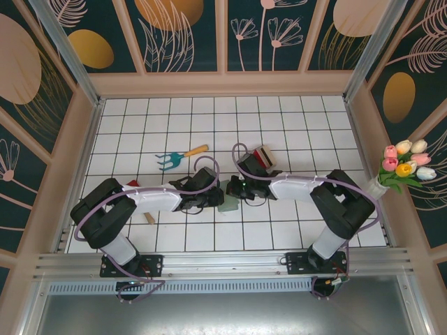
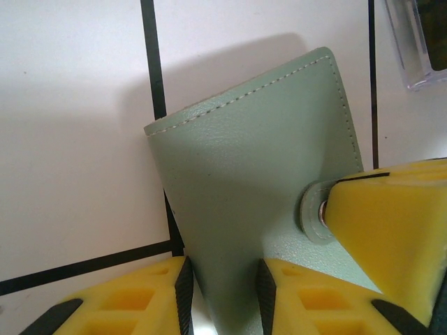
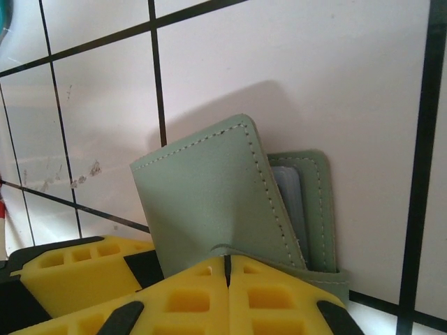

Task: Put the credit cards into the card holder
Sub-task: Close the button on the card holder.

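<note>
Tiled table [image 1: 314, 125]: the card holder [image 1: 228, 204] is near centre, partly open, between both tools. Left gripper [image 2: 223, 289] is part open over its body from 9 o'clock. Right gripper [image 3: 227, 269] is clenched on one flap from 3 o'clock. Credit cards [image 1: 264, 155] lie apart, at 1 o'clock of the holder.

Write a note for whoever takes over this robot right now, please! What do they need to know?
Left end effector: part open on the card holder, at its lower edge.
Right end effector: shut on the card holder's flap, so the holder is held partly open.
Credit cards: a bundle on the table, just beyond the right end effector, with nothing holding them.
Done: the right end effector grips the holder.
Left: pick up the cards and slide them into the holder.
</note>
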Robot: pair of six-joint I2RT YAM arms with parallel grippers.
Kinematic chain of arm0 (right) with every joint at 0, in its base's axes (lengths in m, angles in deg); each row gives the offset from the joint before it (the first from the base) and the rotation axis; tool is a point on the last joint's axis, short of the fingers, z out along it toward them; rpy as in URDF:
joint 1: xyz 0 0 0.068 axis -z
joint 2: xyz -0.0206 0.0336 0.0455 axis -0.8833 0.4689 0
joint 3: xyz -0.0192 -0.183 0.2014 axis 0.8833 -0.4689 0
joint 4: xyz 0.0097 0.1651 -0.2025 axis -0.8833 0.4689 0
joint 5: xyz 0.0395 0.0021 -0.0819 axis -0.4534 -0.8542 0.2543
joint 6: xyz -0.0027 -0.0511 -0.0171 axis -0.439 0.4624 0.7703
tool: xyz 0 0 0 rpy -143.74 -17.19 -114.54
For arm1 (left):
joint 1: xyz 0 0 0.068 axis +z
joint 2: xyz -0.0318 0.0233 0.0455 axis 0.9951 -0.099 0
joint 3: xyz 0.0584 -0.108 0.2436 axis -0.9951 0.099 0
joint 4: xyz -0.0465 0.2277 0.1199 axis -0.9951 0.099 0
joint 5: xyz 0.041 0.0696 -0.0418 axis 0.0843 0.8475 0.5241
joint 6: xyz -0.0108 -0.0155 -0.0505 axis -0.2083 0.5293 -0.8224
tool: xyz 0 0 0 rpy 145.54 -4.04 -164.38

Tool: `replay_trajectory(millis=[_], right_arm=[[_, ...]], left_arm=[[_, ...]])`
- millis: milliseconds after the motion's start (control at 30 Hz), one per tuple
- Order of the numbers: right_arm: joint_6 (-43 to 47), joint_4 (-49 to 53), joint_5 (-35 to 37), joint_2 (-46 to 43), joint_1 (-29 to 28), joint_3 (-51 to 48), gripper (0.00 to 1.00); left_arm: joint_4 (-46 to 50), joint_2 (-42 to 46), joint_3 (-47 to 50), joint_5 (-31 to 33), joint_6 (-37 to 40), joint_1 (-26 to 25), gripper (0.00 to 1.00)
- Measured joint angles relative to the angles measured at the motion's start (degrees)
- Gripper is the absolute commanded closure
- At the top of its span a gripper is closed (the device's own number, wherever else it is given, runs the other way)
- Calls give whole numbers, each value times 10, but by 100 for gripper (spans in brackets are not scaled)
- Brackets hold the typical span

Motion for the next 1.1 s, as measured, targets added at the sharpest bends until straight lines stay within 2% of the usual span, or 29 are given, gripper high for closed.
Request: replay_trajectory(millis=[333,567,700,800,900,1100], right_arm=[[-28,-26,125,2,-58,-12,99],[-56,-115,183,-7,-88,-62,99],[-52,-111,169,-17,-80,-60,99],[-45,-82,127,-28,-57,-48,95],[-29,-36,79,-45,-28,-41,94],[10,50,49,-51,2,28,92]], left_arm=[[4,3,3,7,0,0,68],[8,8,5,11,0,0,70],[5,9,6,10,0,0,70],[4,10,6,10,0,0,71],[2,10,6,10,0,-1,70],[2,11,6,10,2,-2,68]])
